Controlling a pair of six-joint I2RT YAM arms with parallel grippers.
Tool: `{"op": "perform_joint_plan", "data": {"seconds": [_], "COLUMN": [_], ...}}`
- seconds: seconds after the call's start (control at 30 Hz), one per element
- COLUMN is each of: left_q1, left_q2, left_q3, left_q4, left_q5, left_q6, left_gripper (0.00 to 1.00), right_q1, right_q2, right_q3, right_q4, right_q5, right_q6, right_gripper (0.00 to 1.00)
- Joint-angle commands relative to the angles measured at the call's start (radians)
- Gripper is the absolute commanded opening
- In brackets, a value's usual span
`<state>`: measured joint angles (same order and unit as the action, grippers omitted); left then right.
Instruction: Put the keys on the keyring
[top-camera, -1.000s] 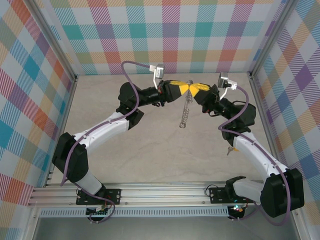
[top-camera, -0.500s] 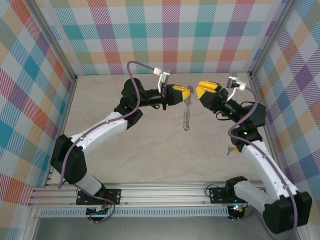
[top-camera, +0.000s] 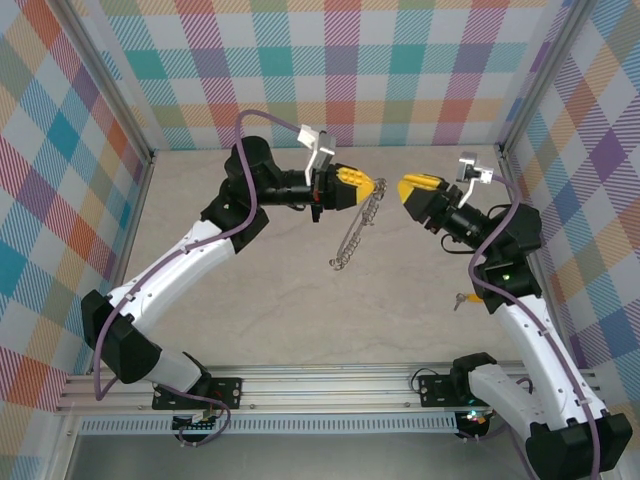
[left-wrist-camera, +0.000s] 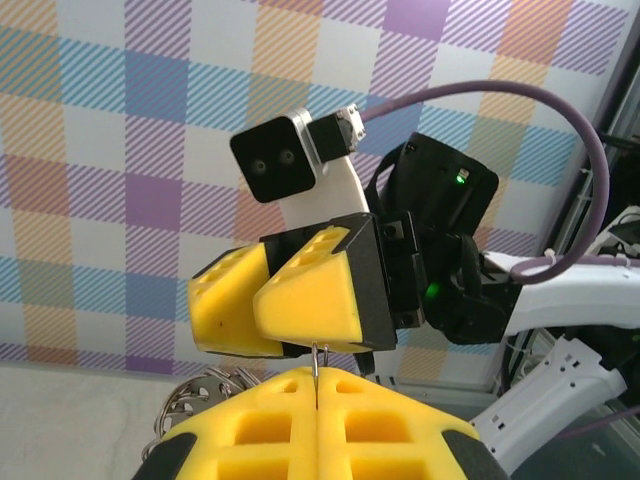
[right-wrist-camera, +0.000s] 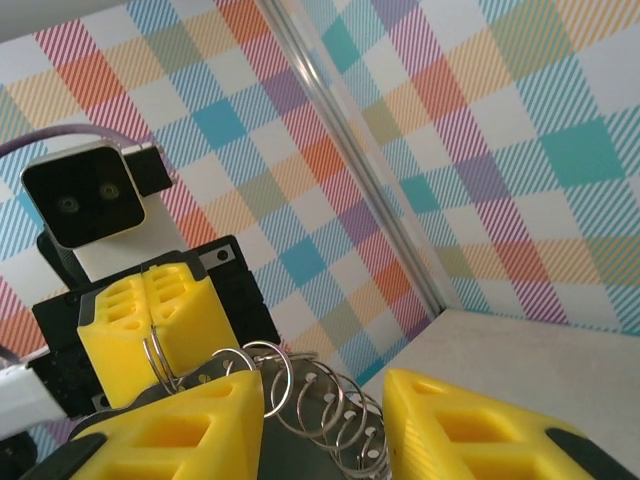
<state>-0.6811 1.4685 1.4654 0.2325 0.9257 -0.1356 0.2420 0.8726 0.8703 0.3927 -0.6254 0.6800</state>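
The left gripper (top-camera: 372, 185) is clenched on the upper end of the keyring (top-camera: 356, 230). The ring dangles on a slant above the far middle of the table (top-camera: 250, 300), with its lower end toward the near left. Just to the right, the right gripper (top-camera: 408, 190) faces it with jaws parted, grasping nothing and clear of the ring. A tiny key (top-camera: 461, 298) with a yellow head lies on the table at the right, close beside the right arm.

Pale beige, stone-patterned tabletop (top-camera: 300, 300) sat flat, enclosed by multicoloured plaid wall panels (top-camera: 60, 200). One tiny key with yellow-orange head and short silver blade (top-camera: 462, 298) lay directly on it, right side, toward the near edge
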Motion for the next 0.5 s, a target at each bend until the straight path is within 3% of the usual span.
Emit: {"op": "perform_joint_plan", "data": {"seconds": [0.0,0.27,0.47], "left_q1": [-0.003,-0.001,0.000], "left_q2": [-0.009,0.034,0.050], "left_q3": [0.052,0.096,0.081], "left_q4": [-0.068,-0.140,-0.118], "left_q5": [0.035,0.041,-0.010], "left_q6": [0.070,0.109,0.098], "left_gripper": [0.00,0.00,0.00], "right_q1": [-0.003,-0.001,-0.001], "right_q2": [-0.003,0.024,0.008], "right_q3": [0.028,0.039,0.030], "right_q4": [0.018,0.065,-0.022], "right_q5": [-0.093,-0.209,-0.144], "right_q6": [0.032,0.071,0.021], "right_gripper": [0.36,0.34,0.34]}}
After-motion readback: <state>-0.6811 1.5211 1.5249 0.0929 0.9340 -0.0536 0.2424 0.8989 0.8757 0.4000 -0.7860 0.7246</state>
